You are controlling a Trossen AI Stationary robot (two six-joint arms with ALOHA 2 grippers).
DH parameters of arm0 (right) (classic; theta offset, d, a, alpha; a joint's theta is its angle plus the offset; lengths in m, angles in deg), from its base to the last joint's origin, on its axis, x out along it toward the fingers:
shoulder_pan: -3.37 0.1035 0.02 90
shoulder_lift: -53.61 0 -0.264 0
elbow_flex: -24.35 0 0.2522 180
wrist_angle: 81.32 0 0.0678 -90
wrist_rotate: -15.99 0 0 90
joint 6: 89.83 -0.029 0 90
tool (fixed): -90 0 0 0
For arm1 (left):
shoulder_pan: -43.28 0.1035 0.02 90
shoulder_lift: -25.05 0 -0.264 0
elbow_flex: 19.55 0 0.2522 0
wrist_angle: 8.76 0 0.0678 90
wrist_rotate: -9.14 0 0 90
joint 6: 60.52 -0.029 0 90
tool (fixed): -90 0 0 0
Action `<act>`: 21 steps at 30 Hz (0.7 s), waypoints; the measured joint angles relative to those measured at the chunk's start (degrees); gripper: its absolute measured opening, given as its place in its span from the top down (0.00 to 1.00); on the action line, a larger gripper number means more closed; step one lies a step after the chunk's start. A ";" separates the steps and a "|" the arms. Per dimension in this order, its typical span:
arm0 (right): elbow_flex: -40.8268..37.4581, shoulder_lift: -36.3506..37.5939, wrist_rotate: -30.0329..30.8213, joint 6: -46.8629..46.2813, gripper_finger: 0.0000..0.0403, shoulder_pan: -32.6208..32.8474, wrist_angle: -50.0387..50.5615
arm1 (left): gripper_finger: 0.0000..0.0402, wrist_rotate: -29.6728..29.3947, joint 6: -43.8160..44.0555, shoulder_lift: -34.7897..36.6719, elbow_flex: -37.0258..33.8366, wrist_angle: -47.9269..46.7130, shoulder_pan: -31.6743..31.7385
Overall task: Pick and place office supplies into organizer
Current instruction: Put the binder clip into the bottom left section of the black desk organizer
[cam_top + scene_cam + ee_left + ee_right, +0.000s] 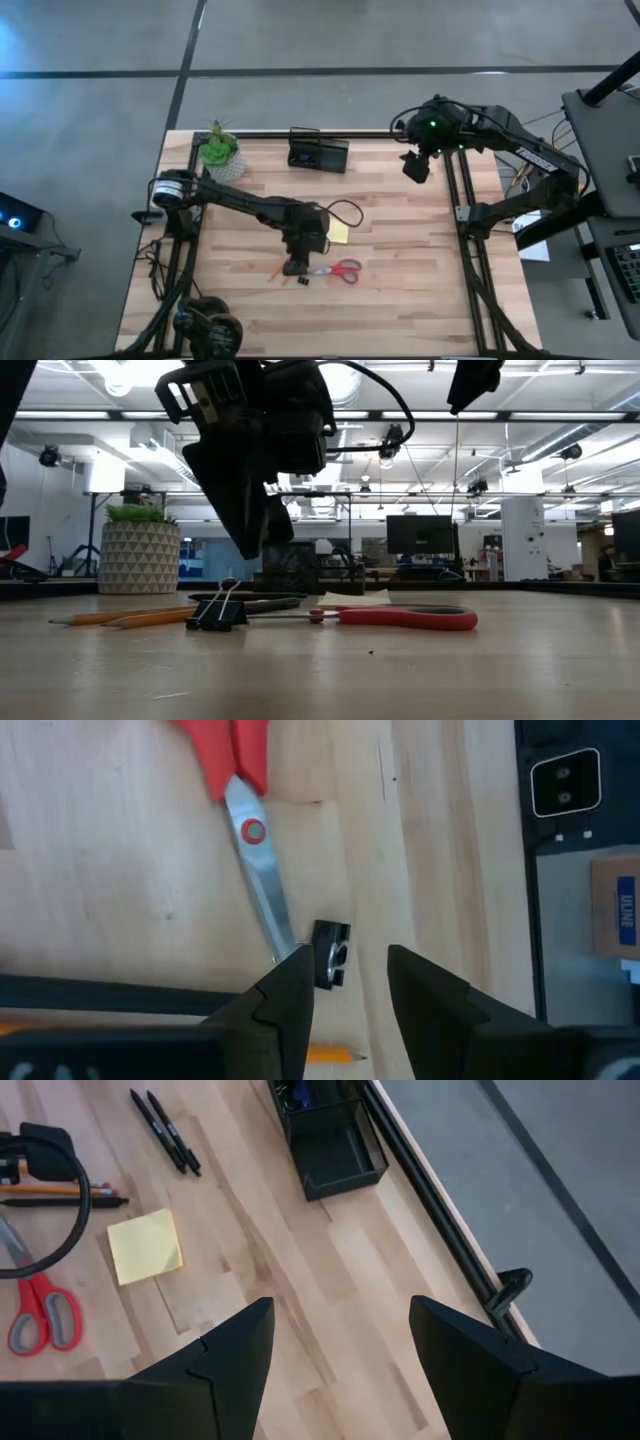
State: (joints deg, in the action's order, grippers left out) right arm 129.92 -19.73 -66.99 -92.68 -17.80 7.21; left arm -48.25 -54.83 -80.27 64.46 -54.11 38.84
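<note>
My left gripper hangs open above the table's middle, over a small black clip; it shows clear of the table in the low view. The clip lies on the wood beside the orange pencils and the tip of the red-handled scissors. The scissors lie flat to the right of the gripper. The yellow sticky-note pad and two black pens lie farther back. The black organizer stands at the far edge. My right gripper is open and empty, high above the far right.
A potted green plant in a white pot stands at the far left, next to the organizer. A black frame rail runs along the table's far edge. Bare wood lies on the right half of the table.
</note>
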 joint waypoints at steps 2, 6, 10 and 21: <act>0.00 0.00 0.00 0.04 0.43 0.00 -0.01 | 0.72 -0.01 -0.01 0.00 -0.26 0.26 -0.55; 0.00 0.07 0.00 0.05 0.43 0.00 -0.02 | 0.72 -0.26 -0.02 -0.24 -0.78 1.27 -0.93; 0.00 0.11 0.00 0.28 0.43 0.00 -0.02 | 0.72 -0.70 0.02 -0.43 -2.65 3.75 -1.00; 0.00 0.11 0.43 0.32 0.43 0.00 -0.11 | 0.72 -2.96 0.06 -0.46 -4.11 4.44 -1.19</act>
State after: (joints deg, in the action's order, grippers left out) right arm 129.92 -19.62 -66.55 -92.36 -17.80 7.10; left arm -51.21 -54.77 -80.72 60.36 -49.67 37.65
